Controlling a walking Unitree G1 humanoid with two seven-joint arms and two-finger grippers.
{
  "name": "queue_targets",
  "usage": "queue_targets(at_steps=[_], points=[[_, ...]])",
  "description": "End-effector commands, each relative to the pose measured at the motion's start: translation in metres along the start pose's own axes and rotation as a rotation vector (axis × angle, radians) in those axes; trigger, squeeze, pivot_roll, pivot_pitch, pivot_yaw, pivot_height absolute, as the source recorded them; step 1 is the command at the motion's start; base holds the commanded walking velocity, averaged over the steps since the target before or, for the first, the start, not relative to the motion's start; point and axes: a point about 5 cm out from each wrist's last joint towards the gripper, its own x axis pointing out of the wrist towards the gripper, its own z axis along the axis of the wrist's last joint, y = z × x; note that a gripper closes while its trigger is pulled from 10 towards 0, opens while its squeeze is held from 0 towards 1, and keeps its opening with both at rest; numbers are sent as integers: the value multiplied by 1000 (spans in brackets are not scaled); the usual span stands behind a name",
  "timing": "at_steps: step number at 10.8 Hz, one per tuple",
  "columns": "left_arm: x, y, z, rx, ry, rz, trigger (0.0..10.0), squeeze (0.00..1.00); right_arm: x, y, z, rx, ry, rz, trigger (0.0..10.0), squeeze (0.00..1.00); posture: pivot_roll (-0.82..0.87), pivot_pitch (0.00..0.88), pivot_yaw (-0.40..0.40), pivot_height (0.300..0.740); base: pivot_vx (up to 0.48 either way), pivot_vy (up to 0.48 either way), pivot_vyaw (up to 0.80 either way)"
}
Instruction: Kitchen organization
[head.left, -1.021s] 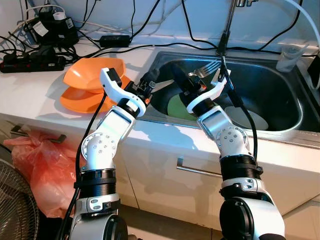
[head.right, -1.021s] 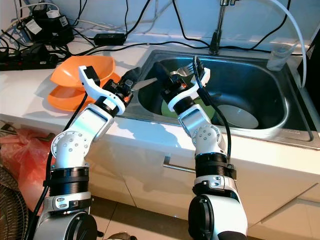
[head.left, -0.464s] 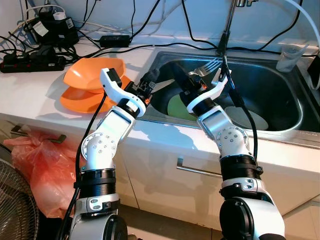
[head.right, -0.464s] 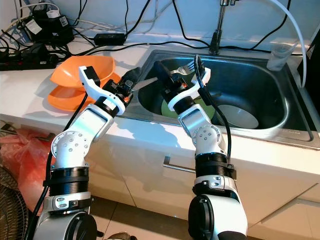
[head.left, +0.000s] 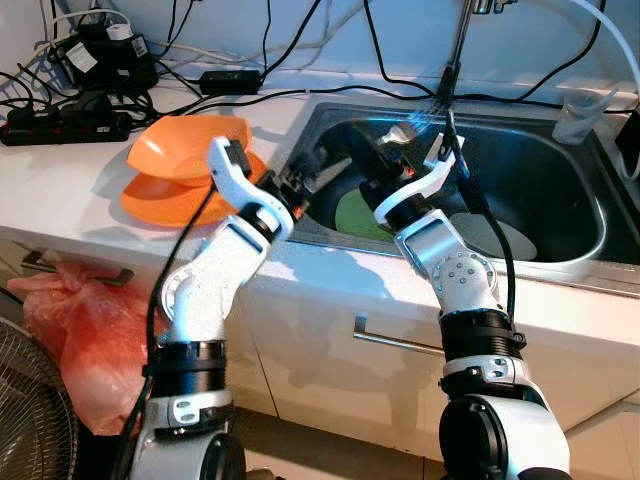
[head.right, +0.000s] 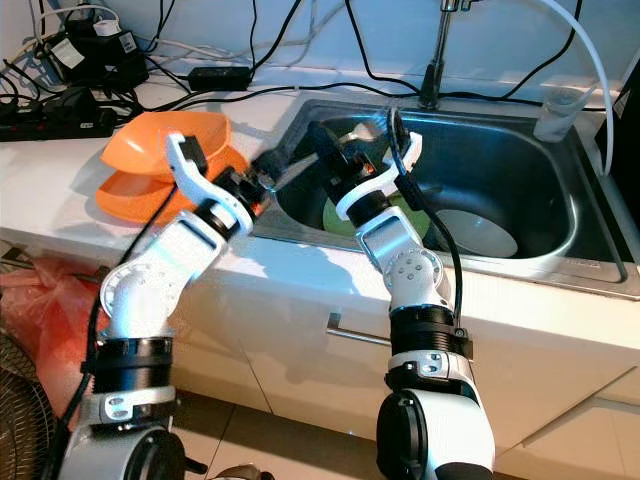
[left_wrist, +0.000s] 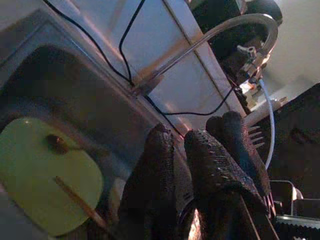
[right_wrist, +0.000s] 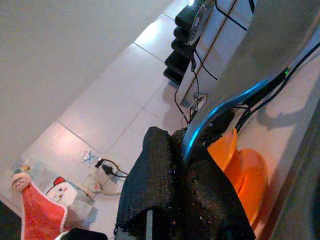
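A silver fork (head.left: 338, 165) hangs level over the left end of the steel sink (head.left: 560, 255), its tines toward the faucet (head.left: 455, 60). My right gripper (head.left: 374, 160) is shut on the fork's middle; the right wrist view shows the handle (right_wrist: 220, 112) pinched between its fingers. My left gripper (head.left: 312, 181) meets the handle's end from the counter side and appears shut on it. Beyond the left gripper's black fingers (left_wrist: 160, 175), the left wrist view shows the tines (left_wrist: 256, 136). Below lies a green plate (head.left: 355, 212).
A white dish (head.left: 505, 235) lies in the sink beside the green plate. Stacked orange bowls (head.left: 185, 150) sit on the counter to the left, with power strips and cables (head.left: 70, 115) behind. A clear cup (head.left: 578, 115) stands at the back right. A red bag (head.left: 70, 320) hangs from the cabinet handle and a fan (head.left: 30, 400) is on the floor.
My left arm has swung right and forward toward the sink and is blurred. The fork has shifted with it, its tines blurred. The right arm stays nearly still.
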Motion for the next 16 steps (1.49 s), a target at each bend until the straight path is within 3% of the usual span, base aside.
queue_targets(at_steps=[1, 2, 3, 8, 9, 11, 13, 16], points=[[3, -18, -4, 57, 39, -95, 10000, 1000, -3, -6, -5, -28, 14, -50, 0, 0, 115, 0, 84, 740, 0, 0, 0], [1, -18, -4, 97, 57, -112, 10000, 1000, -3, -7, -4, -30, 13, -52, 4471, 0, 117, 0, 86, 740, 0, 0, 0], [-2, -17, -3, 201, 96, -136, 10000, 1000, -4, -8, -4, -36, 12, -59, 10000, 0, 117, 0, 86, 740, 0, 0, 0], [-13, -15, 0, 414, 198, -226, 10000, 1000, -8, -13, -3, -105, 26, -96, 10000, 0, 121, 0, 89, 740, 0, 0, 0], [-20, -11, 3, 487, 253, -255, 10000, 1000, -12, -18, 0, -173, 28, -132, 10000, 0, 123, 0, 91, 740, 0, 0, 0], [-31, -8, 1, 557, 336, -299, 10000, 1000, -20, -27, 12, -287, 18, -196, 10000, 0, 123, 0, 91, 740, 0, 0, 0], [-38, -8, -3, 565, 373, -321, 10000, 1000, -30, -33, 18, -442, 42, -241, 10000, 0, 129, 0, 90, 740, 0, 0, 0], [-42, -4, -8, 578, 389, -319, 10000, 1000, -36, -36, 27, -561, 37, -282, 10000, 0, 128, 0, 87, 740, 0, 0, 0]])
